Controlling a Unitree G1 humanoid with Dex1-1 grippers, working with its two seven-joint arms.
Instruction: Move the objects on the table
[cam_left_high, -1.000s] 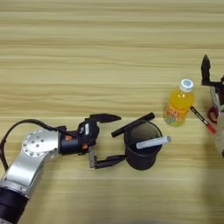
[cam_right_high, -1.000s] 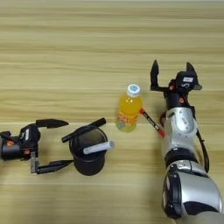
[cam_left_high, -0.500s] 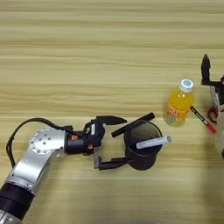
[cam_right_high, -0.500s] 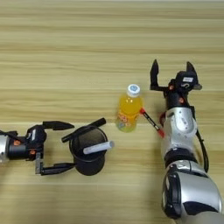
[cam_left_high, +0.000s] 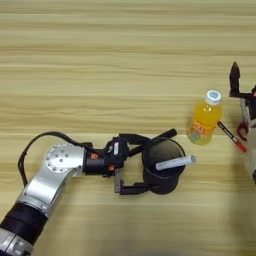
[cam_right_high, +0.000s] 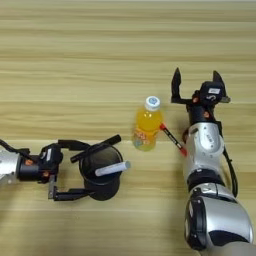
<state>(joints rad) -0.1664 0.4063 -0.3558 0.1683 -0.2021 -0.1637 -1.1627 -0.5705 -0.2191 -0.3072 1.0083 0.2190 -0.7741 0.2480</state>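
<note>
**Q:** What occupies the near-left part of the table (cam_left_high: 100, 60)?

**A:** The left gripper (cam_left_high: 136, 164), reaching in from the near-left corner. Its two black fingers stand wide apart, one on the far side and one on the near side of the round black cup (cam_left_high: 161, 174). The far finger lies by the cup's far-left rim; the near finger runs along its near wall. Whether either finger presses on the cup cannot be told (the jaws bracket it but have not closed on it).

**Q:** What is in or on the cup?

**A:** A white marker (cam_left_high: 175, 162) leans out over its right rim, one end inside. A slim black marker (cam_left_high: 153, 140) lies on the table behind the cup, slanting away to the right.

**Q:** Where is the bottle?

**A:** The small orange-drink bottle (cam_right_high: 147, 125) with its white cap stands upright to the right of the cup and somewhat farther away, clear of it. Just to its right a thin pen with a red tip (cam_right_high: 173, 140) lies on the wood, slanting from the bottle toward the right arm.

**Q:** And the other arm?

**A:** The right gripper (cam_right_high: 197, 84) sits at the right side, farther back than the bottle, its fingers pointing away from the robot and spread well apart with nothing between them (idle, apart from all objects). Its silver forearm runs back toward the near-right corner.
</note>
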